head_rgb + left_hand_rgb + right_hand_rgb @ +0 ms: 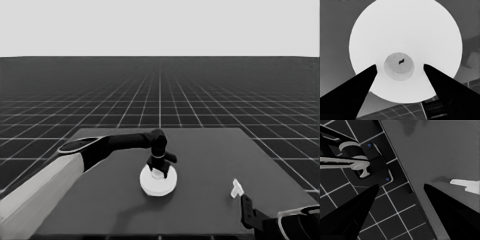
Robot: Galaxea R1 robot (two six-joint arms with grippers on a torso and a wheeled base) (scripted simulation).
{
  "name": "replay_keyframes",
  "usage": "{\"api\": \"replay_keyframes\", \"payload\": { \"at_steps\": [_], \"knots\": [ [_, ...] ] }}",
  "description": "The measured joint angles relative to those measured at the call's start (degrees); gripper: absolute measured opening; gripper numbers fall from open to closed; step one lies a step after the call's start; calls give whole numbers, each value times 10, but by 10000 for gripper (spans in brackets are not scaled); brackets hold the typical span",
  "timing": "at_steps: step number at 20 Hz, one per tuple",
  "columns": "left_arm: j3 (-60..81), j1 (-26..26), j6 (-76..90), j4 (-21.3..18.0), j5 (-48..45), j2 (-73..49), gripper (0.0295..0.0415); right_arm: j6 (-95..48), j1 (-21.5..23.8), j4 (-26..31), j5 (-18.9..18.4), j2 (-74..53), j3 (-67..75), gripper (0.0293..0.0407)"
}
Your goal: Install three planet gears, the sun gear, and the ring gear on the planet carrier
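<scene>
The larger round part, the ring gear [169, 185], lies flat near the table's middle. My left gripper [158, 173] reaches in from the left and hangs straight over its centre. In the left wrist view the disc [405, 30] fills most of the picture. The left gripper [400, 65] stands open there, its two fingers either side of the grey centre hub [395, 71] with white showing between hub and fingers. No planet gear, no sun gear and no smaller round part, the planet carrier, shows in any view. My right gripper [401, 185] is parked open over the table's near edge, toward the right.
A thin white piece [236, 189] lies near the table's right front edge, close to the parked right arm [260, 220]; it also shows in the right wrist view [467, 185]. Dark machinery with small blue lights [370, 167] sits off the table's edge.
</scene>
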Motion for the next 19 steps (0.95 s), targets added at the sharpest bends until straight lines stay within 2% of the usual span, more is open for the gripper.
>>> {"api": "replay_keyframes", "payload": {
  "at_steps": [4,6,8,14,15,16,17,19],
  "knots": [
    [0,0,0,0,0,0,385,0,0,0,0,0,0,385],
    [24,-40,-209,-34,10,-7,386,0,0,0,0,0,0,385],
    [29,-55,-281,-46,14,-7,385,0,0,0,0,0,0,385],
    [30,-62,-317,-52,16,-7,385,0,0,0,0,0,0,385],
    [285,-111,-40,-14,-183,-160,408,176,156,202,-60,25,-88,393],
    [480,-166,233,10,-305,-386,414,268,227,287,-112,67,-189,392],
    [593,-198,409,23,-376,-542,401,318,249,320,-146,102,-262,389],
    [701,-226,574,36,-443,-681,388,360,260,344,-179,140,-342,385]
  ]
}}
